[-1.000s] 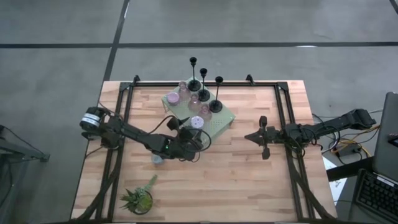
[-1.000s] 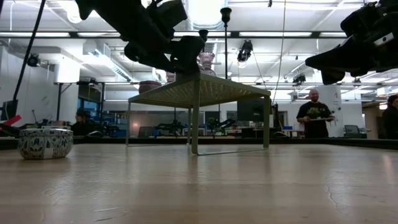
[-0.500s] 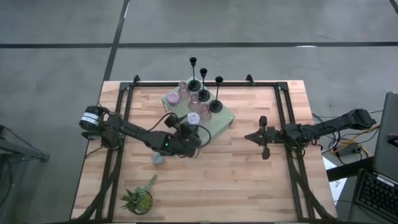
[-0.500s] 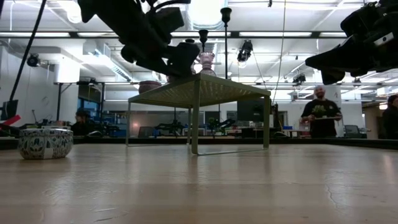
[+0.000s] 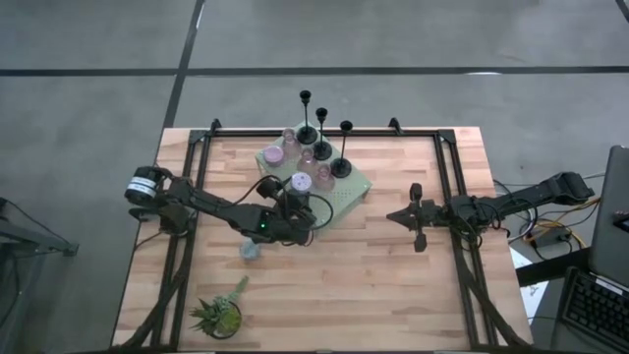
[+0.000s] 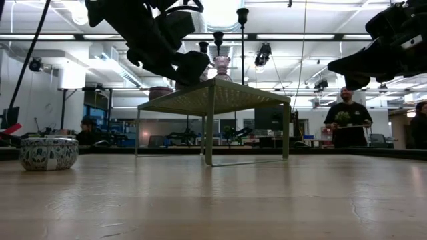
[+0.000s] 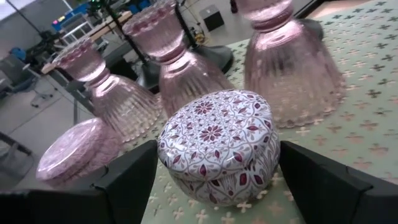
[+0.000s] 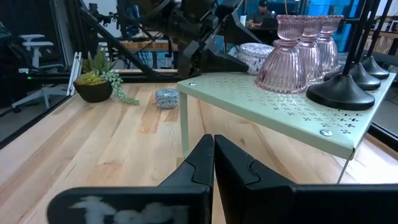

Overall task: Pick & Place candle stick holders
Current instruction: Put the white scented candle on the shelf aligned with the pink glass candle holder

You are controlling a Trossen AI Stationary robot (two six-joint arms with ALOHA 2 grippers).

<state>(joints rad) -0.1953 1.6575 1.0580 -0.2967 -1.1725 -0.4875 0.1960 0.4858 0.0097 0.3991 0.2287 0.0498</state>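
Observation:
My left gripper (image 5: pixel 298 197) is over the near part of the green perforated stand (image 5: pixel 346 197), shut on a short round pink patterned cup (image 7: pixel 217 143). On the stand behind it are several pink ribbed glass holders (image 7: pixel 171 68) and three black holders with round bases and thin stems (image 5: pixel 341 165). A pale blue-grey cup (image 5: pixel 250 251) stands on its bottom on the table, near of the stand. My right gripper (image 5: pixel 417 217) is shut and empty, above the table to the right of the stand. My left gripper has the pink patterned cup's side wall (image 7: pixel 165 158) between its two fingers, one finger on each opposite side. The fingers come from the table's near side, slanting down. The cup is upright, its bottom at the stand's top; I cannot tell whether it rests there.
A small spiky potted plant (image 5: pixel 221 315) stands near the table's near left corner. A black frame (image 5: pixel 447 187) runs round the table. Bare wood lies between the stand and my right gripper. People show in the room beyond.
My left gripper has moved toward the table's far left, carrying the pink patterned cup farther in over the stand and closer to the pink glass holders. The cup has stayed upright.

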